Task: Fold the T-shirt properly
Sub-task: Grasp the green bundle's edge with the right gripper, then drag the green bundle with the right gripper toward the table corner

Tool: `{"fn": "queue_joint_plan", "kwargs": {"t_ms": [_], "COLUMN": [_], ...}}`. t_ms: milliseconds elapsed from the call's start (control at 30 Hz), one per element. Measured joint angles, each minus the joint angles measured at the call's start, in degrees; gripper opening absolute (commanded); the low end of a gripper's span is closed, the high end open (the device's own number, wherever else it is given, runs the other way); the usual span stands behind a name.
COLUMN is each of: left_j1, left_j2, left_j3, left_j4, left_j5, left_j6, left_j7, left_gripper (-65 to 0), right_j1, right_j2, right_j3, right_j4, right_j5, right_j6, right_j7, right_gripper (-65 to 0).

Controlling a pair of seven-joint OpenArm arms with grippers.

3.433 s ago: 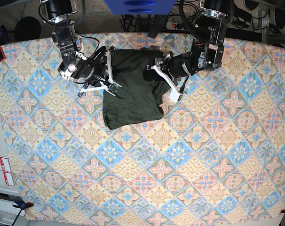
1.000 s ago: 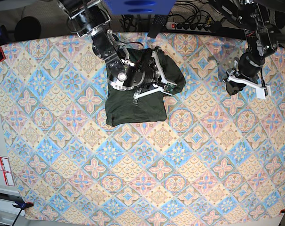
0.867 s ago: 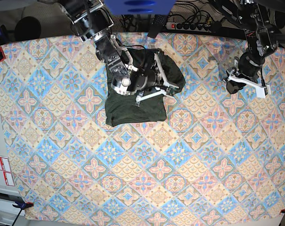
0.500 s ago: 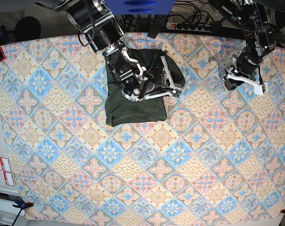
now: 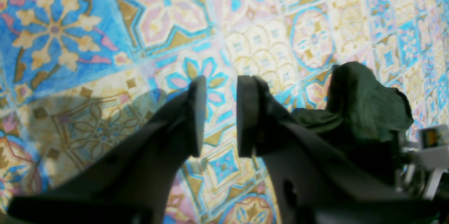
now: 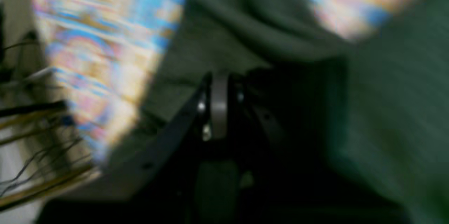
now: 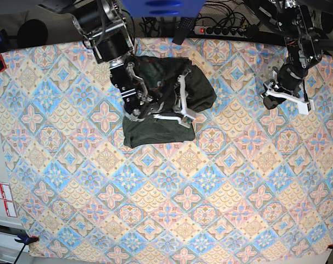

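The T-shirt (image 7: 155, 129) lies as a dark olive-green bundle at the back of the table, its right side bunched into a lump (image 7: 206, 91). My right gripper (image 7: 183, 110) hovers low over the shirt's middle. In the blurred right wrist view its fingers (image 6: 219, 104) are pressed together with green cloth all around them; I cannot make out any fabric pinched between them. My left gripper (image 7: 271, 99) is off to the right over bare tablecloth, apart from the shirt. The left wrist view shows this gripper (image 5: 217, 87) slightly open and empty, with the T-shirt (image 5: 364, 104) beyond it.
A patterned tablecloth (image 7: 172, 209) covers the whole table. Cables and a power strip (image 7: 227, 30) run along the back edge. A blue object (image 7: 161, 6) hangs at the top centre. Red-and-white labels (image 7: 1, 198) sit past the left edge.
My right arm swept right across the shirt, then swung back left and lower over its middle. The left arm drew away from the shirt to the right and now holds there.
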State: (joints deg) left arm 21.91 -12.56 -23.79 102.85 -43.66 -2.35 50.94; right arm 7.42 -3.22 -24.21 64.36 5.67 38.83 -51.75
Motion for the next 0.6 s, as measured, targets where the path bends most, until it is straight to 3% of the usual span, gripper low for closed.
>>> {"fn": "queue_joint_plan", "kwargs": {"t_ms": [133, 500, 600], "left_j1": [-0.5, -2.0, -1.9], "left_j2": [-0.5, -0.4, -0.3], "left_j3": [1.5, 8.1, 9.9], "left_j4": [0.0, -0.1, -0.1], "left_j5": [0.3, 0.1, 0.1], "left_j6": [0.3, 0.4, 0.5], "left_j7": [-0.5, -0.2, -0.2], "left_gripper": [-50.5, -50.6, -50.6], "right_j1": [-1.5, -2.5, -2.5], "right_j2": [4.2, 9.7, 11.1], "right_j3": [1.2, 5.6, 5.6], "right_j4": [3.7, 6.2, 6.4], "right_j5": [0.3, 0.9, 0.8], "right_j6": [-0.2, 0.0, 1.5], "right_j7": [0.4, 0.9, 1.3], "right_gripper": [-65.0, -65.0, -65.0]}}
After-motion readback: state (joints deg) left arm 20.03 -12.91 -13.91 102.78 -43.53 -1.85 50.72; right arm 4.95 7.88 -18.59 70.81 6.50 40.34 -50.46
